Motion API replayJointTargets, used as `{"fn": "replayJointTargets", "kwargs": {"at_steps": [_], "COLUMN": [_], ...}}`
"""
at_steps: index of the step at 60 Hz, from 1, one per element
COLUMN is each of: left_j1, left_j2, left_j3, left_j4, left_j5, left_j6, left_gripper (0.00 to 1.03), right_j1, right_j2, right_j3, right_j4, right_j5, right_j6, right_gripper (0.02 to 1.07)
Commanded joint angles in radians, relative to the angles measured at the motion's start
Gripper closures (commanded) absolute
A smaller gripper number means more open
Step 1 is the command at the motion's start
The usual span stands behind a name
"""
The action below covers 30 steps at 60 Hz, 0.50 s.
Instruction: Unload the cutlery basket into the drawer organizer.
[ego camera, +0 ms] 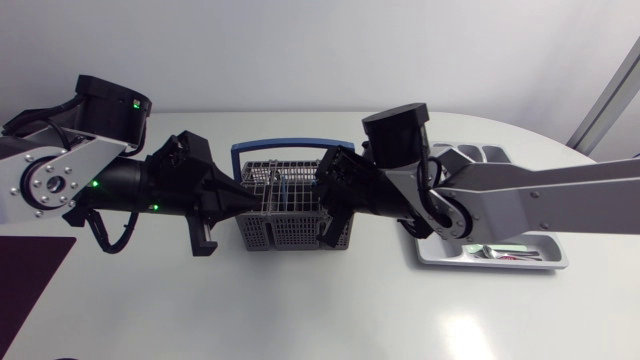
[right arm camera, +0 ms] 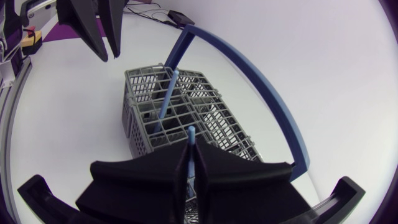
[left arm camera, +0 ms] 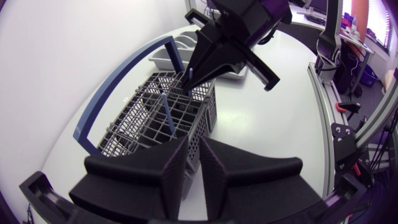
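The grey wire cutlery basket (ego camera: 290,212) with a blue hoop handle (ego camera: 285,147) stands mid-table. My left gripper (ego camera: 243,200) is at its left end, and in the left wrist view its fingers (left arm camera: 177,165) pinch the basket's end wall (left arm camera: 194,140). My right gripper (ego camera: 325,200) is over the basket's right half. It is shut on the tip of an upright blue cutlery handle (right arm camera: 191,132), also seen as a blue handle (left arm camera: 190,74) from the left wrist. A second blue-handled piece (right arm camera: 166,99) leans in a nearby cell. The grey drawer organizer (ego camera: 545,262) lies to the right.
Some cutlery (ego camera: 500,253) lies in the organizer's front compartment, partly hidden under my right arm. A dark purple mat (ego camera: 30,285) lies at the table's left edge. The table's rounded far-right edge is close behind the organizer.
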<state>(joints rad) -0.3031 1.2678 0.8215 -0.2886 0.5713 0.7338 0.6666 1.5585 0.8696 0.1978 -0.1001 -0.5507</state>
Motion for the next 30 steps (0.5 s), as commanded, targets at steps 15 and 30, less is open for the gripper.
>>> {"fn": "replayJointTargets", "kwargs": {"at_steps": [15, 30], "left_j1": [0.005, 0.010], "left_j2": [0.008, 0.025], "left_j3": [-0.036, -0.036], "left_j4": [0.032, 0.052], "left_j5": [-0.016, -0.033], "left_j6": [-0.001, -0.001], "left_gripper": [0.87, 0.85], "right_j1": [0.034, 0.093], "right_j2": [-0.152, -0.253], "right_j3": [0.016, 0.037], "right_j4": [-0.103, -0.193], "right_j5": [0.007, 0.031], "right_j6": [0.023, 0.051], "right_gripper": [1.02, 1.02]}}
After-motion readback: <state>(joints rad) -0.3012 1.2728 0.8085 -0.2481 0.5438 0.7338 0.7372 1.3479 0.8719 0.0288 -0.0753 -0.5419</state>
